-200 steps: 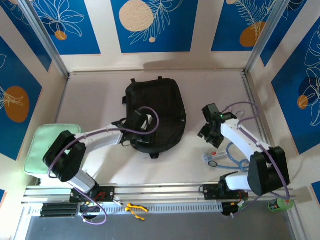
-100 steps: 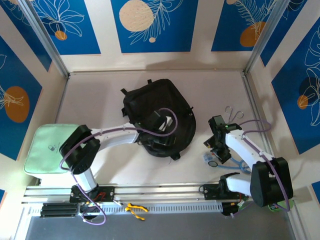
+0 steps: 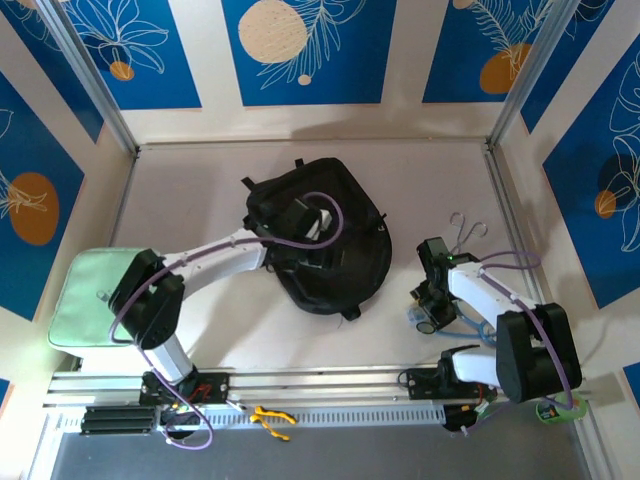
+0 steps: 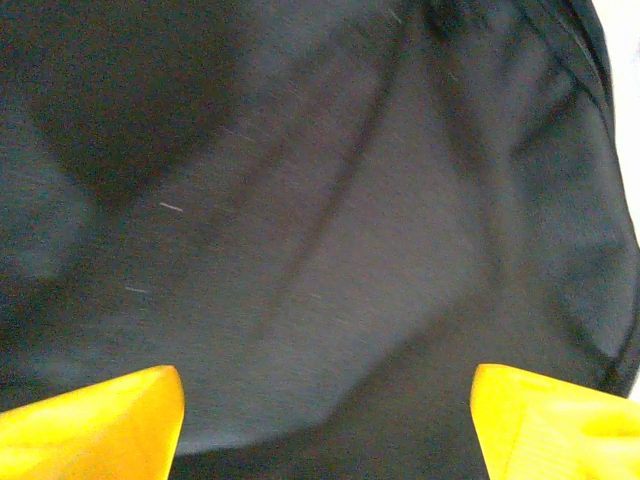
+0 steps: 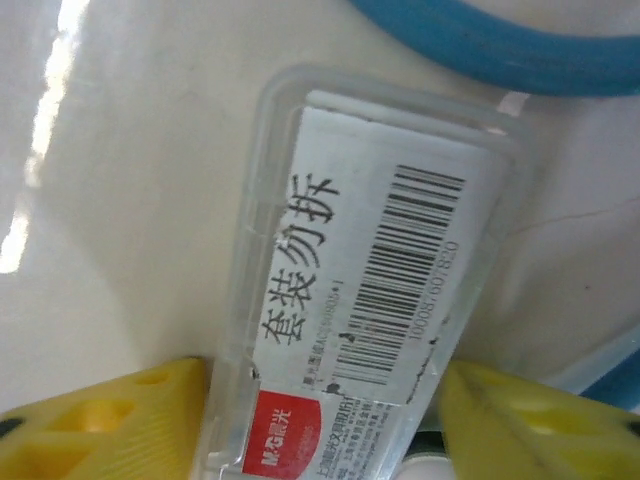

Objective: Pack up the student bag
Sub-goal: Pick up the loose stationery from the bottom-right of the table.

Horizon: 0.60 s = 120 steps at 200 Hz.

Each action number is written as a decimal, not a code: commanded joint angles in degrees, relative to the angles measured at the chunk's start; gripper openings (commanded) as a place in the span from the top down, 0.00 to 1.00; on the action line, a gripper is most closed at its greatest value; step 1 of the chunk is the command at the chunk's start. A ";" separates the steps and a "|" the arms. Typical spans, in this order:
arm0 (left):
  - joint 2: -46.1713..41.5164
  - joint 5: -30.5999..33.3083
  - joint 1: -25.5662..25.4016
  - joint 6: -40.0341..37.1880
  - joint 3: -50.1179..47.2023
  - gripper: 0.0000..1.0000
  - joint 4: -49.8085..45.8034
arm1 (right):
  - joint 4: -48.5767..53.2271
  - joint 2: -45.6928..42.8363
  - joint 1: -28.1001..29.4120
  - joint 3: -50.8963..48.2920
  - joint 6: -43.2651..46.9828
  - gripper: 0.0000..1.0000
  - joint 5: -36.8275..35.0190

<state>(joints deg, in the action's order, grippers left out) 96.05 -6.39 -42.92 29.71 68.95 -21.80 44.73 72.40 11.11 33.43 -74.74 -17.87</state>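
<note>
The student bag, a big black soft backpack, lies flat in the middle of the table. My left gripper hovers low over its upper half. In the left wrist view its yellow fingertips stand wide apart with only the bag's black fabric between them, so it is open. My right gripper is down at the table's right side. In the right wrist view its yellow fingers touch both long sides of a clear plastic case with a barcode label, which lies on the table.
A blue stethoscope coils beside the case, and its loop lies just beyond it. Scissors lie further back on the right. A pale green pad sits at the left edge. Yellow pliers rest on the front rail.
The bag has slid right and turned. My left gripper has drawn back over it and opened wider. My right gripper has come down towards me and is closing on the clear case.
</note>
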 commanded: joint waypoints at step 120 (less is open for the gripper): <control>11.72 -8.54 24.59 0.13 12.79 0.18 0.22 | 0.45 -3.96 2.95 5.77 5.10 0.55 -4.93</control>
<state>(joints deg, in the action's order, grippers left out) 103.18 -10.55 -18.74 31.14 76.53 -20.62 44.38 70.48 12.99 36.42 -71.00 -20.34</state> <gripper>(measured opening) 0.833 0.454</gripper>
